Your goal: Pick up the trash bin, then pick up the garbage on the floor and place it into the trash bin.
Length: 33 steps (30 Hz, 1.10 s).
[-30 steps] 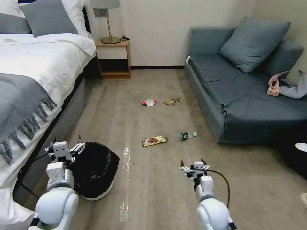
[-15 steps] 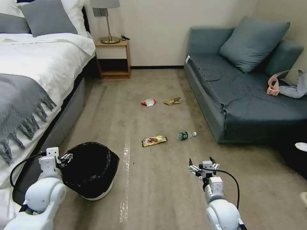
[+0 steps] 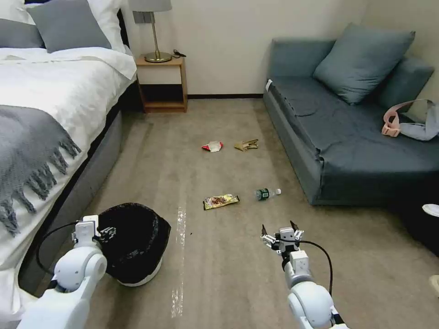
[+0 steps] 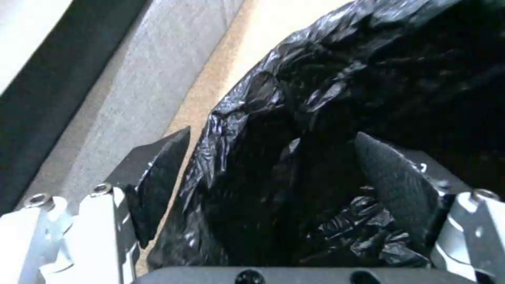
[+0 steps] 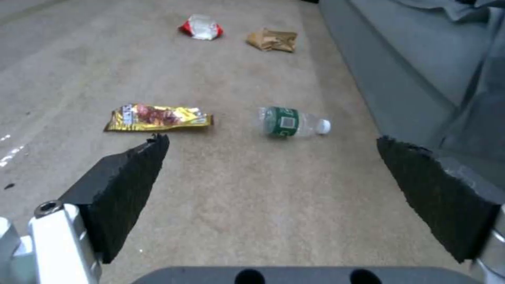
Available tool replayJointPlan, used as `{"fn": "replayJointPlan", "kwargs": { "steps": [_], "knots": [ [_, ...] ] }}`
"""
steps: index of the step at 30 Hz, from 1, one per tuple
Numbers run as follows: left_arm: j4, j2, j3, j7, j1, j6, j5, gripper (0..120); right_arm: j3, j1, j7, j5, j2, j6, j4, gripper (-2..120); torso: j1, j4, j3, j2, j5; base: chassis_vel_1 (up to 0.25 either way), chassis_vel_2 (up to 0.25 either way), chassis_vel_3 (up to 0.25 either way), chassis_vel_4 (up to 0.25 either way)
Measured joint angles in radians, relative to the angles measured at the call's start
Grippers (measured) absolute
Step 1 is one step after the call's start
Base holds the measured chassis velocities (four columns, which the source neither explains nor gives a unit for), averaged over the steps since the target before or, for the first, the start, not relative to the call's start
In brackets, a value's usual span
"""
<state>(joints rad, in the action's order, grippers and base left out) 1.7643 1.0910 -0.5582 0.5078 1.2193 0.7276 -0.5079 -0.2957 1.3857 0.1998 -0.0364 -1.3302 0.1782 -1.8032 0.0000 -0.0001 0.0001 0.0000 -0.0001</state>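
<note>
Left gripper [image 4: 268, 189] spread wide, straddling the near rim of the trash bin [image 3: 137, 269]: one pad outside the black liner, one inside. Not clamped; bin sits on the floor, so pickup looks not yet done. Right gripper [image 5: 274, 193] released, empty, hovering low. Just ahead of it: snack wrapper [image 5: 158, 117] and bottle [image 5: 289, 122]. Farther ahead: red-and-white scrap [image 5: 201, 28], tan scrap [image 5: 272, 39]. All four remain uncollected.

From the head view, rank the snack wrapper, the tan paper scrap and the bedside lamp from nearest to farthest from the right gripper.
1. Snack wrapper: on the carpet just ahead of the right gripper, to its left.
2. Tan paper scrap: farther up the floor, near the sofa.
3. Bedside lamp: on the nightstand by the far wall.
</note>
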Motion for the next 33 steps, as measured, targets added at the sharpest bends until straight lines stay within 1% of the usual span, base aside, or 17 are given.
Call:
{"fn": "replayJointPlan", "kwargs": {
  "steps": [7, 9, 14, 15, 17, 18, 19, 20, 21, 23, 24, 25, 27, 28, 30, 31, 33],
  "knots": [
    [-0.040, 0.003, 0.003, 0.003, -0.011, 0.002, 0.026, 86, 0.012, -0.026, 0.001, 0.000, 0.003, 0.005, 0.017, 100, 0.000, 0.0001, 0.000, 0.000, 0.0001, 0.000, 0.000, 0.000, 0.000],
    [-0.071, 0.003, 0.005, 0.001, -0.021, 0.005, 0.036, 88, 0.019, -0.035, 0.002, -0.001, 0.001, 0.007, 0.026, 100, 0.000, 0.0002, 0.000, 0.000, 0.0000, 0.000, 0.000, 0.000, 0.000],
    [-0.107, 0.002, 0.015, -0.011, -0.034, 0.008, 0.056, 88, 0.033, -0.042, 0.006, 0.000, -0.004, 0.008, 0.042, 100, 0.000, 0.0002, 0.000, 0.000, 0.0004, 0.000, 0.000, 0.000, 0.000],
    [-0.116, 0.002, 0.017, -0.014, -0.038, 0.007, 0.063, 85, 0.040, -0.042, 0.008, 0.001, -0.006, 0.008, 0.046, 100, 0.000, 0.0002, 0.000, 0.000, 0.0007, 0.000, 0.000, 0.000, 0.000],
    [-0.126, 0.003, 0.017, -0.021, -0.041, 0.004, 0.070, 76, 0.047, -0.042, 0.010, 0.003, -0.008, 0.009, 0.049, 100, 0.000, 0.0003, 0.000, 0.000, 0.0012, 0.000, 0.000, 0.000, 0.000],
    [-0.126, 0.003, 0.017, -0.021, -0.041, 0.004, 0.070, 76, 0.047, -0.042, 0.010, 0.003, -0.008, 0.009, 0.049, 100, 0.000, 0.0003, 0.000, 0.000, 0.0012, 0.000, 0.000, 0.000, 0.000],
    [-0.128, 0.004, 0.016, -0.026, -0.041, 0.004, 0.071, 69, 0.048, -0.045, 0.011, 0.003, -0.009, 0.012, 0.049, 100, 0.000, 0.0004, 0.000, 0.000, 0.0015, 0.000, 0.000, 0.000, 0.000],
    [-0.128, 0.004, 0.016, -0.029, -0.041, 0.004, 0.072, 66, 0.048, -0.048, 0.012, 0.002, -0.009, 0.016, 0.049, 100, 0.000, 0.0004, 0.000, 0.000, 0.0015, 0.000, 0.000, 0.000, 0.000],
    [-0.128, 0.004, 0.016, -0.029, -0.041, 0.004, 0.072, 66, 0.048, -0.048, 0.012, 0.002, -0.009, 0.016, 0.049, 100, 0.000, 0.0004, 0.000, 0.000, 0.0015, 0.000, 0.000, 0.000, 0.000],
    [-0.128, 0.006, 0.016, -0.037, -0.036, 0.003, 0.072, 53, 0.052, -0.053, 0.018, 0.000, -0.005, 0.026, 0.049, 100, 0.000, 0.0006, 0.000, 0.000, 0.0018, 0.000, 0.000, 0.000, 0.000],
    [-0.128, 0.006, 0.016, -0.037, -0.036, 0.003, 0.072, 53, 0.052, -0.053, 0.018, 0.000, -0.005, 0.026, 0.049, 100, 0.000, 0.0006, 0.000, 0.000, 0.0018, 0.000, 0.000, 0.000, 0.000],
    [-0.127, 0.007, 0.015, -0.041, -0.034, 0.003, 0.072, 51, 0.053, -0.053, 0.019, -0.001, -0.004, 0.028, 0.049, 100, 0.000, 0.0006, 0.000, 0.000, 0.0018, 0.000, 0.000, 0.000, 0.000],
    [-0.115, 0.011, 0.012, -0.052, -0.021, -0.004, 0.075, 41, 0.057, -0.054, 0.023, -0.002, -0.002, 0.034, 0.049, 100, 0.000, 0.0005, 0.000, 0.000, 0.0015, 0.000, 0.000, 0.000, 0.000],
    [-0.115, 0.011, 0.012, -0.052, -0.021, -0.004, 0.075, 41, 0.057, -0.054, 0.023, -0.002, -0.002, 0.034, 0.049, 100, 0.000, 0.0005, 0.000, 0.000, 0.0015, 0.000, 0.000, 0.000, 0.000],
    [-0.088, 0.015, 0.004, -0.070, 0.005, -0.018, 0.085, 36, 0.061, -0.051, 0.026, -0.004, -0.002, 0.037, 0.049, 100, 0.000, 0.0005, 0.000, 0.000, 0.0007, 0.000, 0.000, 0.000, 0.000],
    [-0.088, 0.015, 0.004, -0.070, 0.005, -0.018, 0.085, 36, 0.061, -0.051, 0.026, -0.004, -0.002, 0.037, 0.049, 100, 0.000, 0.0005, 0.000, 0.000, 0.0007, 0.000, 0.000, 0.000, 0.000],
    [-0.073, 0.022, -0.006, -0.090, 0.031, -0.043, 0.119, 36, 0.066, -0.047, 0.027, -0.004, -0.004, 0.039, 0.049, 100, 0.000, 0.0003, 0.000, 0.000, 0.0005, 0.000, 0.000, 0.000, 0.000]
  ]
}}
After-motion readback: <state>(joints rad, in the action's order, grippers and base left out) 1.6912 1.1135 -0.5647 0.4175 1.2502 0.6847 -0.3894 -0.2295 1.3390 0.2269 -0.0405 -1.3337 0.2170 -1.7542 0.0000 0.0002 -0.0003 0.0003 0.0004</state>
